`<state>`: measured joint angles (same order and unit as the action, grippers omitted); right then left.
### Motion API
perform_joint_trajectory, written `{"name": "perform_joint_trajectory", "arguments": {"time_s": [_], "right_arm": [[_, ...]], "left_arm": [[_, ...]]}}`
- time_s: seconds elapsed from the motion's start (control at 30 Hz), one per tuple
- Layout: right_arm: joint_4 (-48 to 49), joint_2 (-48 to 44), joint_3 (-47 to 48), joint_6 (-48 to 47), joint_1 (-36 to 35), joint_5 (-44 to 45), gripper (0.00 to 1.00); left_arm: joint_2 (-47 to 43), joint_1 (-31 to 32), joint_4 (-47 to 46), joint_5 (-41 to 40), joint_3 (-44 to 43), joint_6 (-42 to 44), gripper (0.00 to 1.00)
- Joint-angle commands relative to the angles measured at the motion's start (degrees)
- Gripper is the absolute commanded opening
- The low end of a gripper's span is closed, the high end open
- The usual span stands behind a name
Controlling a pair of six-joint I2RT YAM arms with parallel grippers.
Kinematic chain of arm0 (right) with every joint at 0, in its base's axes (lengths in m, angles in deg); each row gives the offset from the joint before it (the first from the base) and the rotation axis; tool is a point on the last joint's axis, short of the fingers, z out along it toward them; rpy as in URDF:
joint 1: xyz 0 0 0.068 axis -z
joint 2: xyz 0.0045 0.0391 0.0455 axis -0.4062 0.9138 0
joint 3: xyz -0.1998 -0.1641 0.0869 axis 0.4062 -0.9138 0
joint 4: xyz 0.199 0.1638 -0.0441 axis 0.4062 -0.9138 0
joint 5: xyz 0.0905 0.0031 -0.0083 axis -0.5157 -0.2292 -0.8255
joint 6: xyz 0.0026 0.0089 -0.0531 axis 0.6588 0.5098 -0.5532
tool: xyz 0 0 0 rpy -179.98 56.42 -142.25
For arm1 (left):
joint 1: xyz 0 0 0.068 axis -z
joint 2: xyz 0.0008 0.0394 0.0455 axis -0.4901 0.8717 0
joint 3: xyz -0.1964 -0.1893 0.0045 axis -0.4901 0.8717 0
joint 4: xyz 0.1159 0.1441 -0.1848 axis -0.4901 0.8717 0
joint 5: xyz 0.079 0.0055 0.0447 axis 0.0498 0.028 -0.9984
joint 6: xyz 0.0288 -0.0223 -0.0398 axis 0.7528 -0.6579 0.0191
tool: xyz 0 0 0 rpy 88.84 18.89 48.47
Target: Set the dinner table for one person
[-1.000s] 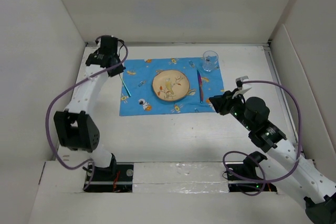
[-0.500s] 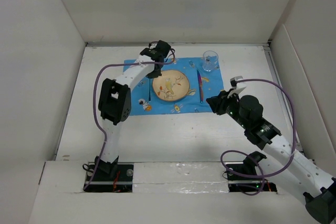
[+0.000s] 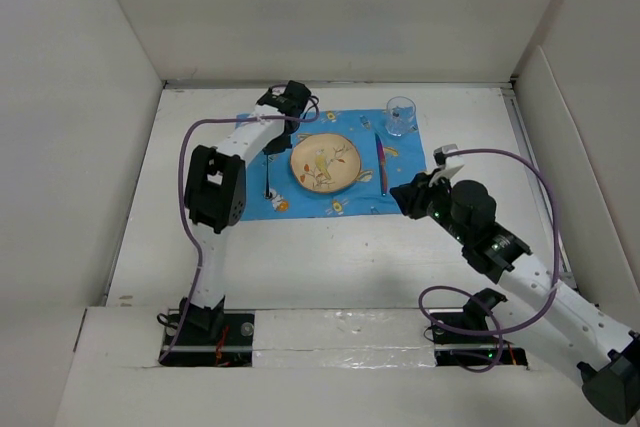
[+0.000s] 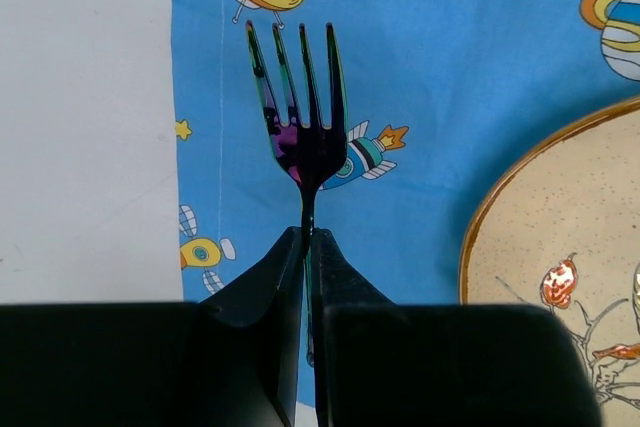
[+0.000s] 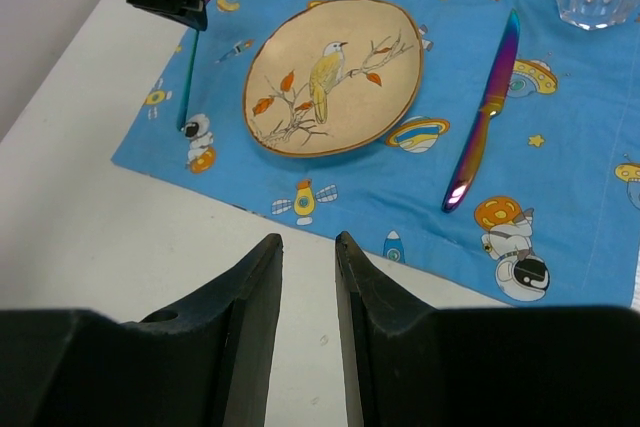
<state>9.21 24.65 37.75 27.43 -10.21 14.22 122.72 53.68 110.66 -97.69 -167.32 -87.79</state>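
My left gripper [image 4: 305,237] is shut on a dark iridescent fork [image 4: 300,117], with the tines sticking out past the fingertips. It holds the fork over the left part of the blue cartoon-print cloth [image 4: 430,67], just left of the bird-print plate [image 4: 560,237]. From above, the gripper [image 3: 288,99] is at the cloth's far left and the fork handle [image 3: 270,162] runs toward me. My right gripper [image 5: 308,239] is open and empty over the white dinner table [image 3: 300,247], just off the cloth's near edge [image 3: 405,195].
The plate [image 3: 325,162] sits in the middle of the cloth [image 3: 350,202]. An iridescent knife [image 3: 381,165] lies right of the plate and a clear glass [image 3: 400,115] stands at the far right corner. Upright white panels border the table.
My left arm swung right from the cloth's left edge to over the cloth, carrying the fork, then eased back a little left. My right gripper crept slightly left.
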Motion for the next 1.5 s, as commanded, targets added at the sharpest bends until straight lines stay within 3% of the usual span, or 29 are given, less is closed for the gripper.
{"name": "perform_joint_trajectory", "arguments": {"time_s": [0.0,0.77,0.93,1.23,1.3,1.4,1.47], "right_arm": [[3.3,0.2,0.4,-0.3,-0.7,0.8,0.33],[4.6,3.7,0.7,-0.1,-2.3,1.9,0.34],[3.9,4.2,1.0,-0.3,-2.3,2.0,0.35],[4.1,4.5,1.0,-0.5,-2.8,2.3,0.35],[4.5,4.8,0.9,-0.2,-2.8,2.8,0.35],[4.3,5.3,1.0,-0.2,-2.8,2.7,0.35],[4.2,4.9,1.0,-0.3,-2.8,2.8,0.26]], "left_arm": [[2.1,-0.3,2.3,-0.9,-1.7,0.3,0.00],[7.2,-0.9,0.6,-0.3,-5.3,1.0,0.00],[7.5,-0.9,-0.4,-0.5,-4.7,1.2,0.16],[5.8,-0.9,-1.2,-1.2,-4.7,0.7,0.28],[2.5,-0.9,-1.6,-0.3,-4.3,0.6,0.32],[-5.1,0.3,-3.0,-0.3,-3.8,0.2,0.47],[-13.3,0.8,-5.1,0.1,-2.7,0.0,0.55]]}}
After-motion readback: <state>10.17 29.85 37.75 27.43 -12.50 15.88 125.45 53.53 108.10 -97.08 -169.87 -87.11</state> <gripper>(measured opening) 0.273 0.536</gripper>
